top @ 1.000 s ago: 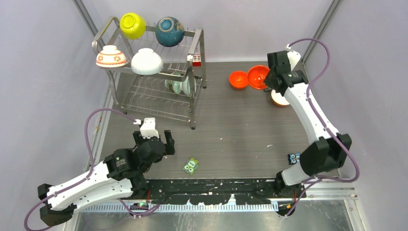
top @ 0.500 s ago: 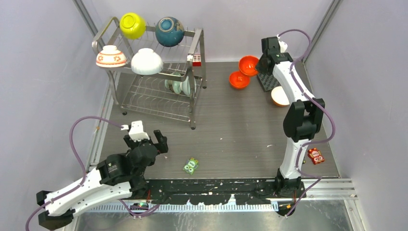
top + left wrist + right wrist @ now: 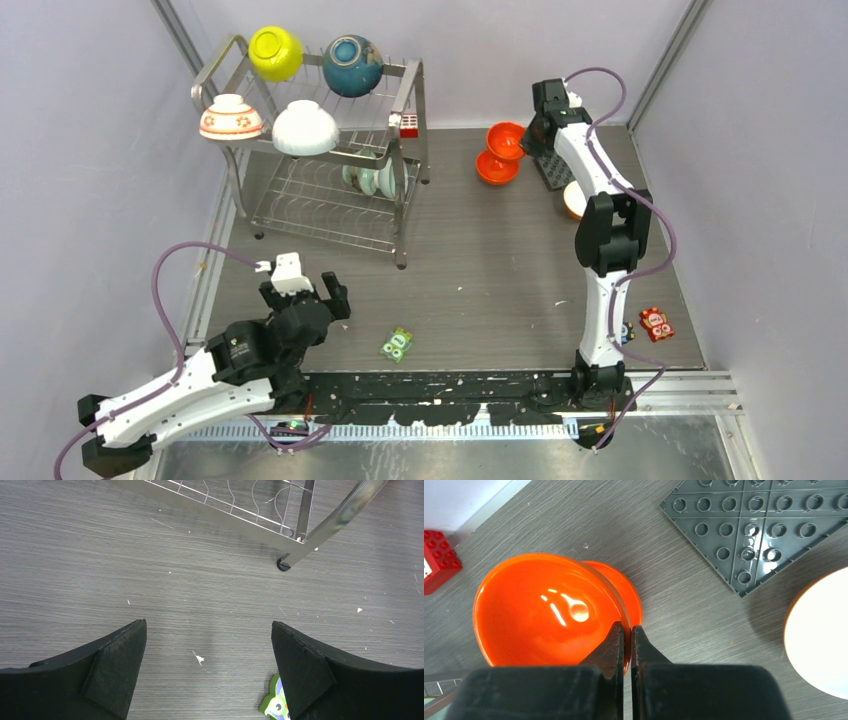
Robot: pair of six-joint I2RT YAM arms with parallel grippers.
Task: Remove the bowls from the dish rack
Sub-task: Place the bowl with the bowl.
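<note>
The steel-wire dish rack point(image 3: 408, 100) stands at the back left. Its top tier carries a yellow-green bowl point(image 3: 275, 52), a teal bowl point(image 3: 351, 65), a flowered white bowl point(image 3: 230, 117) and a plain white bowl point(image 3: 305, 128). A pale green bowl point(image 3: 370, 180) leans on the lower tier. My right gripper point(image 3: 627, 630) is shut on the rim of an orange bowl point(image 3: 544, 610), held tilted over a second orange bowl point(image 3: 631, 592) on the table. My left gripper point(image 3: 207, 630) hangs open and empty above bare table, in front of the rack's leg point(image 3: 284, 565).
A dark grey studded plate point(image 3: 754, 525) and a white bowl with an orange rim point(image 3: 824, 635) lie right of the orange bowls. A red block point(image 3: 439, 555) stands on the table beside the rack. A green owl tile point(image 3: 275, 705) lies by my left gripper; a red tile point(image 3: 656, 323) lies at the right.
The right arm has swung back and to the left with the orange bowl, bringing it above the other orange bowl. The left arm has pulled back slightly leftward, still open.
</note>
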